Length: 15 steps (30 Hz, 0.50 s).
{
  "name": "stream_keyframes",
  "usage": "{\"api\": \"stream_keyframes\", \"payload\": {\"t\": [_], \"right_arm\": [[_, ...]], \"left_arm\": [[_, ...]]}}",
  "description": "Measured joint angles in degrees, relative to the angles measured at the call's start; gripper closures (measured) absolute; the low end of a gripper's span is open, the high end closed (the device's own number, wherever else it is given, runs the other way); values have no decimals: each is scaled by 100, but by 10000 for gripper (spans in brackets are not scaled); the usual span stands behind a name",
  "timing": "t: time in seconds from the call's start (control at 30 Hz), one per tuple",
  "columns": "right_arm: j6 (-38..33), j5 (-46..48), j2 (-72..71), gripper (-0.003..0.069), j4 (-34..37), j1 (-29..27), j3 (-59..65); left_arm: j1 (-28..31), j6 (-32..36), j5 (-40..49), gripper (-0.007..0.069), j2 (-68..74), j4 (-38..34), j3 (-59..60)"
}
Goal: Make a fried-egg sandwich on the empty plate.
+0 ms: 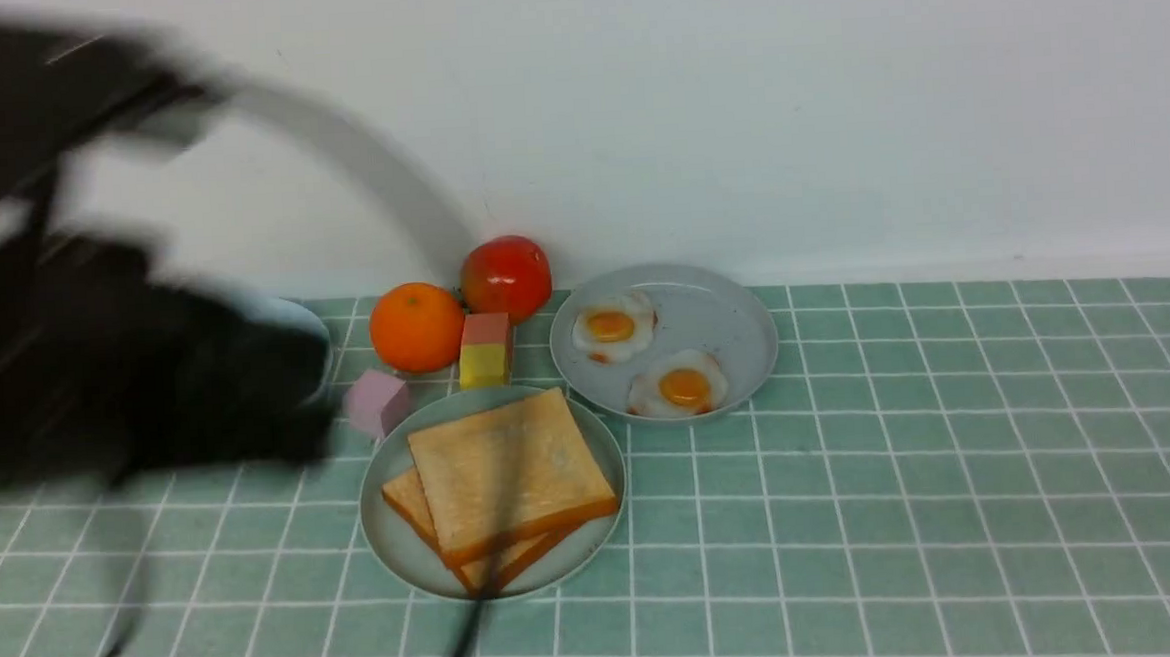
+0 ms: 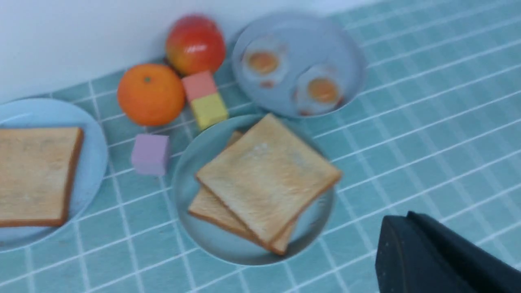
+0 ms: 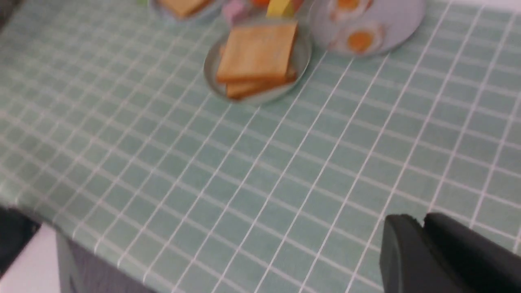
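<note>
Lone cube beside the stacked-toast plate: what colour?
The cube is pale purple; the left wrist view shows it best.

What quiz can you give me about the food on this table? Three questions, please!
1. True or false: the two fried eggs lie on the same plate.
2. How many toast slices are stacked on the middle plate? A: one. B: two. C: four.
3. Fill in the blank: the round fruit just left of the red fruit is an ____.

Key: 1 true. 2 B. 3 orange.
</note>
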Motion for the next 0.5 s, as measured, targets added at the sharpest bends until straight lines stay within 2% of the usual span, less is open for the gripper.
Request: {"api": "stream_keyframes", "payload": {"t": [0.07,0.1,0.17,0.27,0.33,0.5], "right_arm": [[183,4,-401,584,-167,0,186],[203,6,-475,586,-201,0,212],[414,11,-832,624,-349,0,602],[713,-110,-1146,670,-411,0,1232],[834,-310,-1198,672,-411,0,1543],[1059,-1711,-1194,671,-424,0,2594]], "left_arm": [[0,-5,-672,638,-965,-149,919],[0,-5,-740,638,-1064,-160,1097],[0,-5,-1486,638,-2063,-238,2004],[0,-100,-1978,638,-3220,-269,2955],[0,-137,-2075,638,-3629,-267,3202],[0,-176,-2042,638,-4715,-271,3887]]}}
